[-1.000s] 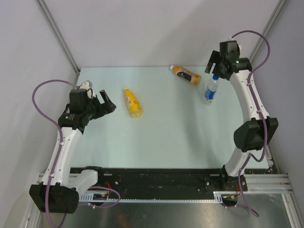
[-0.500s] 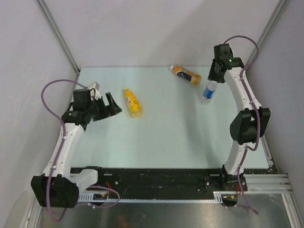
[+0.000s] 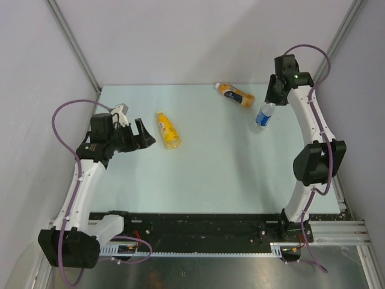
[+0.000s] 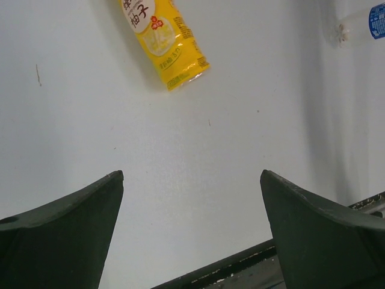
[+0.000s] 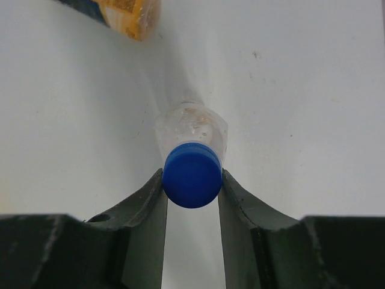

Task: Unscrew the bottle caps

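The clear bottle with a blue label (image 3: pixel 264 114) stands upright at the back right of the table. My right gripper (image 5: pixel 192 179) is shut on its blue cap (image 5: pixel 192 174) from above, one finger on each side. The yellow bottle (image 3: pixel 168 129) lies on its side left of centre; its lower end (image 4: pixel 159 36) shows at the top of the left wrist view. The orange bottle (image 3: pixel 236 94) lies at the back, its white cap (image 3: pixel 218 86) pointing left. My left gripper (image 3: pixel 141 133) hangs open just left of the yellow bottle, nothing between its fingers (image 4: pixel 72 223).
Grey walls close in the table at the back and both sides. The black rail with the arm bases (image 3: pixel 204 227) runs along the near edge. The orange bottle's end (image 5: pixel 123 15) lies close behind the gripped bottle.
My right gripper came down over the clear bottle's neck and shut on the blue cap. The left arm swung right, toward the yellow bottle, still open.
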Tool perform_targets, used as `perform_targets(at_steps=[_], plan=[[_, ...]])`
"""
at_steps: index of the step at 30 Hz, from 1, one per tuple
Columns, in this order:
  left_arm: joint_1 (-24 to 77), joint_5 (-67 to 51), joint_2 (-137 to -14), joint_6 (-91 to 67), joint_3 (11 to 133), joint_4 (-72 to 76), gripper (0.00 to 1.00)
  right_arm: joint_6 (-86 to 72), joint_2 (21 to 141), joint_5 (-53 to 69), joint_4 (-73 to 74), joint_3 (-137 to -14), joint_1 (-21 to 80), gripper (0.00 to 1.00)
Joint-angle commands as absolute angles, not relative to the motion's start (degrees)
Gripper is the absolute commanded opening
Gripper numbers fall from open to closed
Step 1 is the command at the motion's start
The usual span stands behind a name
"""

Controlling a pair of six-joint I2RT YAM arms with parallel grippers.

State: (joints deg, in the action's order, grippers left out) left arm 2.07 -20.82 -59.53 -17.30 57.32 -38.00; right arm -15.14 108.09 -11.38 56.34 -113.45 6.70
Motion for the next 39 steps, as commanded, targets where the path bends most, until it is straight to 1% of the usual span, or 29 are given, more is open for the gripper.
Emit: perform_targets(at_steps=[1,4,7,11,15,16,18,24,28,34,39], plan=[[3.1,-23.3,-57.7,-13.5,59.6,-36.8,0.99,-12.1,100.5,-7.1,59.1,-113.9,8.5,0.00],[6.2,-21.2,-58.0,-11.9,61.2,-36.9,0.99,-11.6,96.4,-4.4,59.6,-111.2,10.8,0.00],[9.6,-21.8,-59.7,-12.7,64.0,-36.8,0.99,-11.9,92.5,1.5,58.3,-106.2,13.0,0.00],[17.3,-18.7,-64.4,-11.9,66.6,-35.8,0.99,-13.9,85.6,13.7,50.3,-93.9,14.1,0.00],[28.8,-12.2,-67.4,-9.9,65.0,-31.4,1.00,-17.3,80.1,28.6,42.9,-83.8,15.1,0.00],[31.3,-10.9,-67.7,-9.7,64.9,-30.6,1.00,-18.2,78.9,28.5,42.3,-82.4,15.8,0.00],[34.3,-12.0,-67.6,-10.2,65.0,-30.1,0.99,-19.8,77.2,27.0,43.1,-81.4,17.2,0.00],[37.1,-16.6,-60.9,-8.9,61.8,-28.6,0.99,-22.6,72.5,28.8,43.3,-78.5,19.4,0.00],[37.1,-20.3,-58.0,-6.9,58.9,-27.7,0.99,-23.0,72.1,35.1,42.8,-78.2,18.9,0.00],[37.2,-21.8,-58.9,-2.7,56.4,-26.6,0.99,-22.5,75.3,41.8,43.0,-78.1,17.6,0.00],[37.0,-17.6,-61.9,-1.0,56.0,-26.0,0.99,-22.1,79.5,45.0,41.0,-78.1,17.3,0.00]])
